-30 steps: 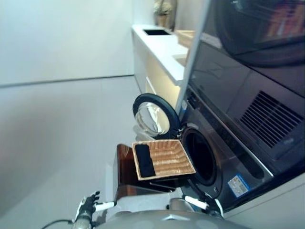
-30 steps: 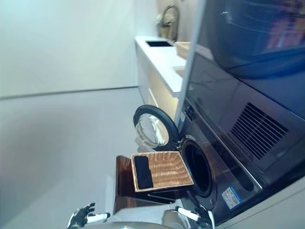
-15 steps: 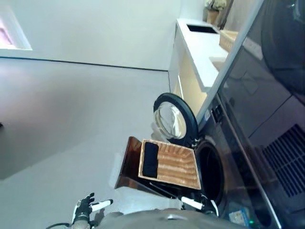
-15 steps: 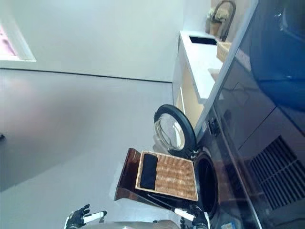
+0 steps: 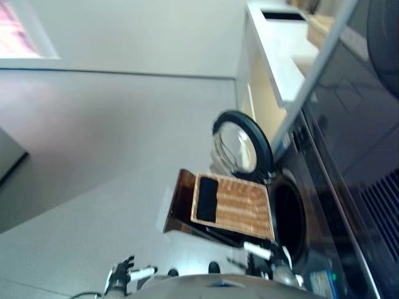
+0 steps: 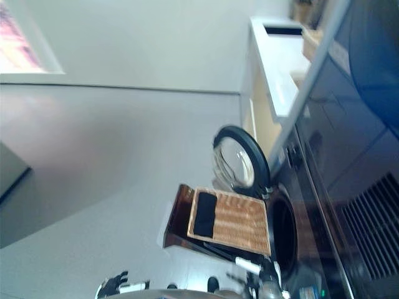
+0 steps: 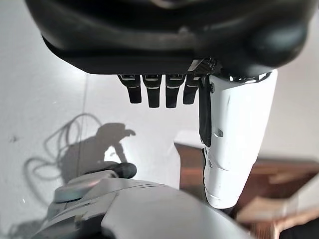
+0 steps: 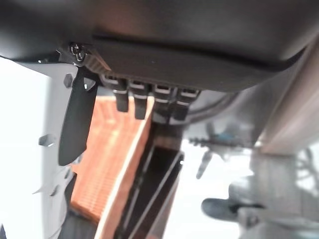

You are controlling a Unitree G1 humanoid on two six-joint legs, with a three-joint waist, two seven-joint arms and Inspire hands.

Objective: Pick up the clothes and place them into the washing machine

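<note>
While nothing is held | dark cloth (image 5: 207, 199) left in basket (image 5: 246, 208) beside washing machine (image 5: 288, 215) | left hand (image 7: 164, 92) and right hand (image 8: 144, 102) slack-fingered, empty | loading not begun

A black cloth (image 5: 207, 199) is lying in a tan woven basket (image 5: 243, 205) beside the dark washing machine (image 5: 324, 187), its door (image 5: 242, 149) black-rimmed.

A dark, folded piece of clothing (image 5: 207, 199) lies flat at one end of a shallow woven basket (image 5: 244, 208), the end farther from the washing machine (image 5: 324, 187). The basket sits atop a brown stand directly in front of the machine's drum opening (image 5: 288, 215). The dark-fronted machine's round, glass-centred door (image 5: 242, 147) stands swung wide open, just beyond the basket, leaving the drum's dark interior exposed.
</note>
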